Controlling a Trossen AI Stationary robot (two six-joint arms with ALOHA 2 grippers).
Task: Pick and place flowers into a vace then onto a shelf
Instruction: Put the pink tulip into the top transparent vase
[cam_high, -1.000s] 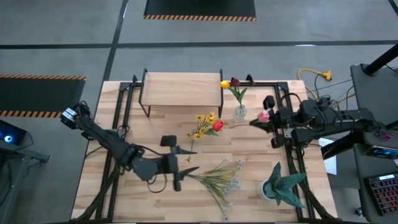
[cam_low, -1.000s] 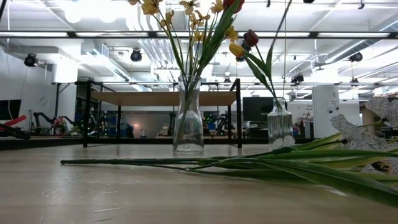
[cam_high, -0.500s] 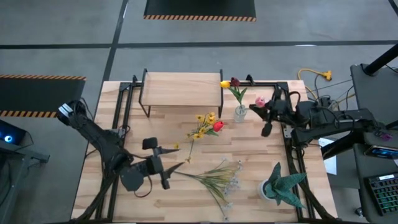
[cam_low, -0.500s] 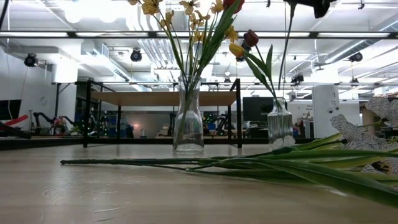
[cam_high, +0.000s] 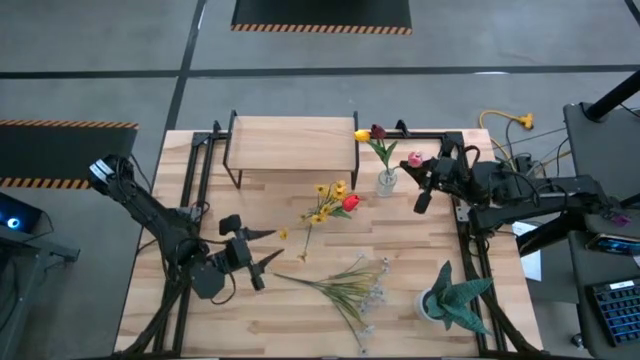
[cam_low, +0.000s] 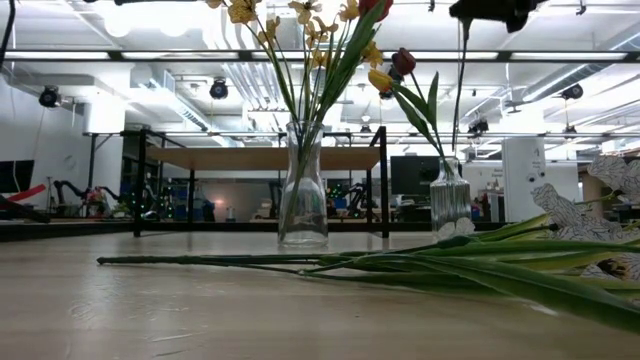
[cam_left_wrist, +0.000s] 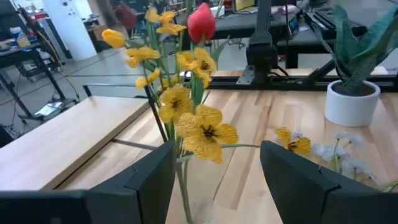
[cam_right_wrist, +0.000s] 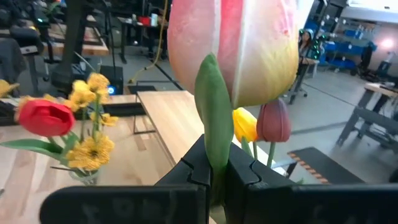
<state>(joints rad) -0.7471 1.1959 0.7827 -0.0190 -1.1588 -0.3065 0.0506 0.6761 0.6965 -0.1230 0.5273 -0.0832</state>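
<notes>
Bright, even overhead light on the pale wooden surface (cam_high: 420, 250), short soft shadows beneath objects, white ceiling strip lights (cam_low: 150, 55) glaring in the low view, close pink-and-yellow tulip blossom (cam_right_wrist: 233, 46) soft and out of focus, background room blurred in wrist views

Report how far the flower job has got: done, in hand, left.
Done: yellow and red flowers stand in one vase, two tulips in the small vase. In hand: the right gripper is shut on a pink tulip beside that vase. Left: the loose stems on the table; the shelf holds no vase. The left gripper is open, holding nothing.
</notes>
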